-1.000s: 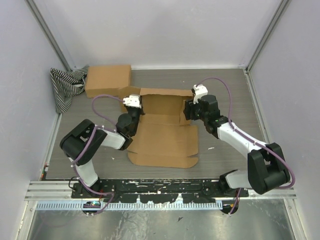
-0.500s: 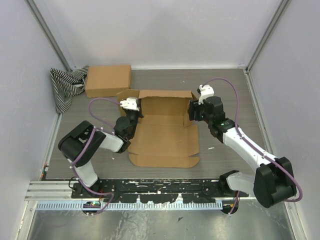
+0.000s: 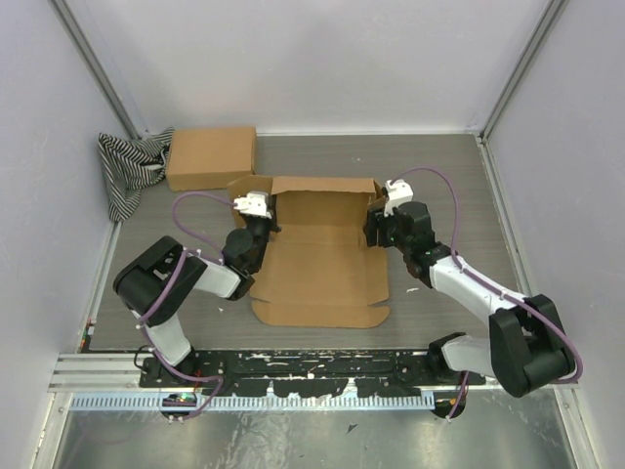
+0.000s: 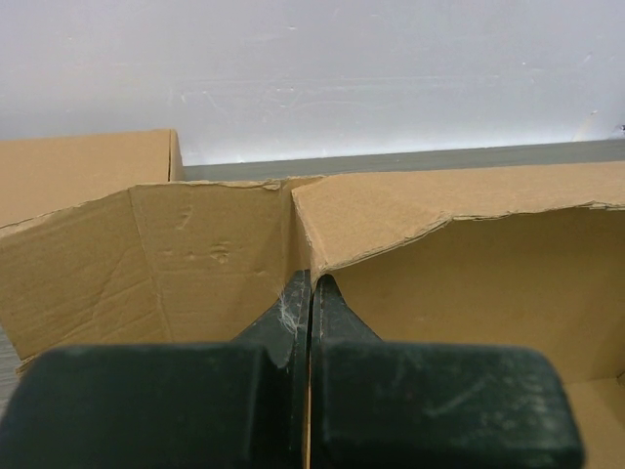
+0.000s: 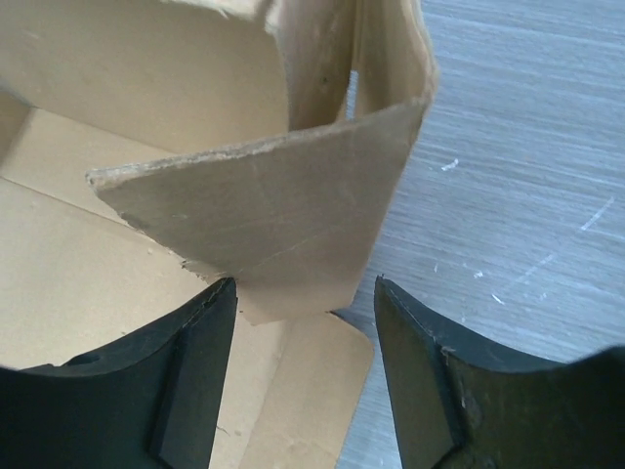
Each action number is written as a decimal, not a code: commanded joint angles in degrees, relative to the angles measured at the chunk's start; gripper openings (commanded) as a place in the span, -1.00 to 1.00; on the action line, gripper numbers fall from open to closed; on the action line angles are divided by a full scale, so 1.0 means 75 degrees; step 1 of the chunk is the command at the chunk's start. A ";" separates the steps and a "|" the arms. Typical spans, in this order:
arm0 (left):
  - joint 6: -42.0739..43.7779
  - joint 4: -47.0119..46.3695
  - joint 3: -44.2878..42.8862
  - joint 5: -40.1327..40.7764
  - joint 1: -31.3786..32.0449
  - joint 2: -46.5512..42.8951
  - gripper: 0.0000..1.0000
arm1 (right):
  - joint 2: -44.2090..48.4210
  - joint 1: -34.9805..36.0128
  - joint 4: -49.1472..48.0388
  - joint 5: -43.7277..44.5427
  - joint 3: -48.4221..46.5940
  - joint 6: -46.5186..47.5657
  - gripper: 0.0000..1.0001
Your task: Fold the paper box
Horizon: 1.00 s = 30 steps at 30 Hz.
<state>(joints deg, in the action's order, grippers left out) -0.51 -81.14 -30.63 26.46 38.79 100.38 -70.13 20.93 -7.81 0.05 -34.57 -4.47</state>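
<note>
The paper box (image 3: 322, 264) is a brown die-cut cardboard piece lying in the middle of the table, its back wall (image 3: 325, 186) and side flaps raised. My left gripper (image 3: 262, 223) is at the box's left rear corner. In the left wrist view it (image 4: 311, 285) is shut on the thin edge of the cardboard wall (image 4: 205, 264). My right gripper (image 3: 375, 227) is at the right rear corner. In the right wrist view it (image 5: 305, 298) is open, with the raised right flap (image 5: 283, 225) hanging between and just above the fingertips, not clamped.
A second, closed brown cardboard box (image 3: 211, 156) lies at the back left, also showing in the left wrist view (image 4: 78, 166). A black-and-white striped cloth (image 3: 127, 168) is bunched in the back left corner. White walls enclose the grey table (image 3: 439, 176).
The box's back wall and left side flap were already raised and have barely changed. My right gripper has moved nearer and lower beside the right flap. My left gripper shifted slightly left.
</note>
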 commanded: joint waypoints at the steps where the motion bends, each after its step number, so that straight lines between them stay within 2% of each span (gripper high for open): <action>1: -0.0035 -0.0109 0.0156 -0.0024 0.0010 -0.0052 -1.00 | -0.0148 0.0027 -0.1488 -0.0441 -0.0040 0.0115 0.25; 14: -0.0025 -0.0103 0.0136 -0.0084 0.0009 -0.0037 -1.00 | -0.0832 -0.0159 -0.1339 -0.0511 -0.0751 0.0479 0.17; 20: -0.0040 -0.0109 0.0094 -0.0169 0.0017 -0.0047 -1.00 | -0.1343 -0.0165 -0.1578 -0.0522 -0.0979 0.0451 0.04; 24: 0.0028 -0.0082 0.0058 -0.0168 0.0016 -0.0039 -1.00 | -0.1524 -0.0165 -0.1746 -0.0290 -0.1030 0.0301 -0.25; 26: 0.0065 -0.0044 0.0062 -0.0125 0.0010 -0.0077 -1.00 | -0.1519 -0.0166 -0.1728 0.0102 -0.1025 0.0161 -0.49; 30: 0.0069 0.0113 0.0022 -0.0094 0.0019 -0.0174 -1.00 | -0.1537 -0.0082 -0.1407 0.0964 -0.1054 -0.0020 -0.73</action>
<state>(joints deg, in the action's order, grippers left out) -0.25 -81.06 -30.63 25.87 38.79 100.33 -81.76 19.70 -17.04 0.25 -40.07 -2.85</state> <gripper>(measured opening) 0.010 0.183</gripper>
